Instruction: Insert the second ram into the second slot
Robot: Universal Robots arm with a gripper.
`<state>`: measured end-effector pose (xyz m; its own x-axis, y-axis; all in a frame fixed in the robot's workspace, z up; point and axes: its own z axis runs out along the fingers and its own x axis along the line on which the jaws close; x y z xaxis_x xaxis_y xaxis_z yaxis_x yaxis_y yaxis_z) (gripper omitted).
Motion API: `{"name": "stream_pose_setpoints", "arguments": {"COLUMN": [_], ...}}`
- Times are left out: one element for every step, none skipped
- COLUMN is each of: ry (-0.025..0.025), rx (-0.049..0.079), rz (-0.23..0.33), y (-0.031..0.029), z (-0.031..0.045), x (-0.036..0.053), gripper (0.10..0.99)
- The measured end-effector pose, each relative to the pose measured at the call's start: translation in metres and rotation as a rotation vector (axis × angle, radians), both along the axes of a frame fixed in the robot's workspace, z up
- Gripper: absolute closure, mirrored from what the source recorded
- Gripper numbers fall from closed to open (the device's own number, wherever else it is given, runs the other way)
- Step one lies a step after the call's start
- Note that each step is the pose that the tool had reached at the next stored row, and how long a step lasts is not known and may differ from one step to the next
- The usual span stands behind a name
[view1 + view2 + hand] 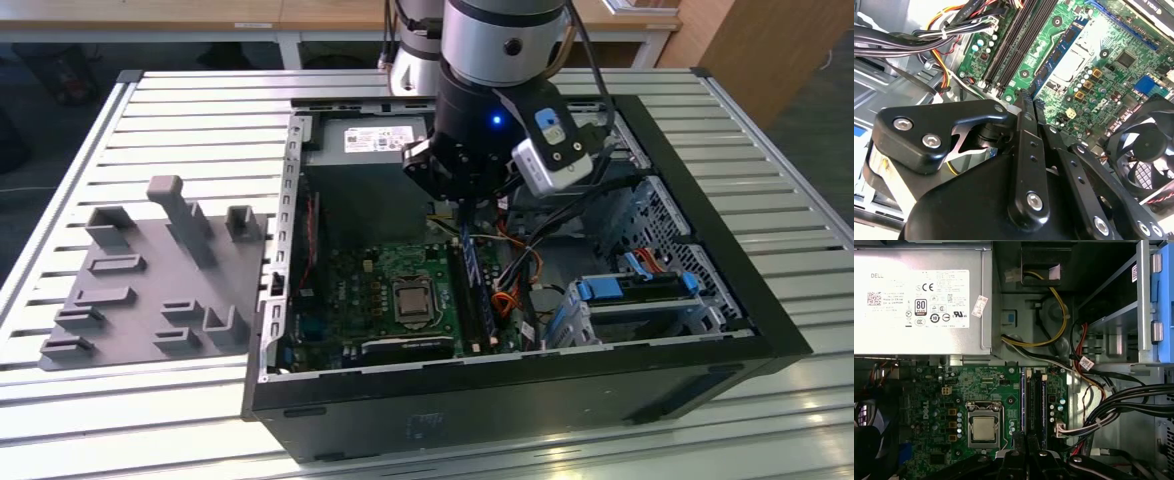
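Observation:
A thin blue ram [470, 290] stands edge-on in the row of memory slots [1036, 400] beside the processor socket. It runs along the black slots [1011, 47]. In both wrist views this blue edge [1023, 400] [1056, 57] leads straight away from my fingertips. My gripper [462, 212] hangs inside the open computer case, above the slot row and apart from the board. Its black fingers [1024, 125] are pressed together at the tips, and I see nothing between them. The gripper [1029, 97] [1027, 440] hides little of the slots.
The silver power supply [919, 295] lies at one end of the slots. Black cable bundles [1119, 405] and a drive bay with blue latches [641, 290] lie on one side, with the processor socket [984, 429] and a fan [1146, 150] on the other. A grey fixture [147, 280] sits outside the case.

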<state>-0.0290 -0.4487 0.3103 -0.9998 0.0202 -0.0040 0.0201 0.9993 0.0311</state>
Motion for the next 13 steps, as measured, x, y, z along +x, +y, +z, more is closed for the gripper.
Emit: {"name": "stream_pose_setpoints", "arguments": {"ry": [0.0, 0.0, 0.0, 0.0, 0.0, 0.0, 0.0, 0.0, 0.0, 0.0, 0.0, 0.0, 0.0], "rx": [0.0, 0.0, 0.0, 0.0, 0.0, 0.0, 0.0, 0.0, 0.0, 0.0, 0.0, 0.0, 0.0], "rz": [0.0, 0.0, 0.0, 0.0, 0.0, 0.0, 0.0, 0.0, 0.0, 0.0, 0.0, 0.0, 0.0], "y": [0.0, 0.0, -0.0001, -0.0002, -0.0003, -0.0004, -0.0005, -0.0006, -0.0008, -0.0009, -0.001, -0.0012, -0.0014], "z": [-0.0003, -0.0006, -0.001, -0.0014, -0.0018, -0.0022, -0.0025, -0.0029, -0.0032, -0.0036, -0.0039, -0.0042, -0.0045], "x": [0.0, 0.0, 0.0, 0.0, 0.0, 0.0, 0.0, 0.0, 0.0, 0.0, 0.0, 0.0, 0.0], "gripper": [0.953, 0.953, 0.953, 0.953, 0.953, 0.953, 0.953, 0.953, 0.953, 0.953, 0.953, 0.953, 0.953]}}
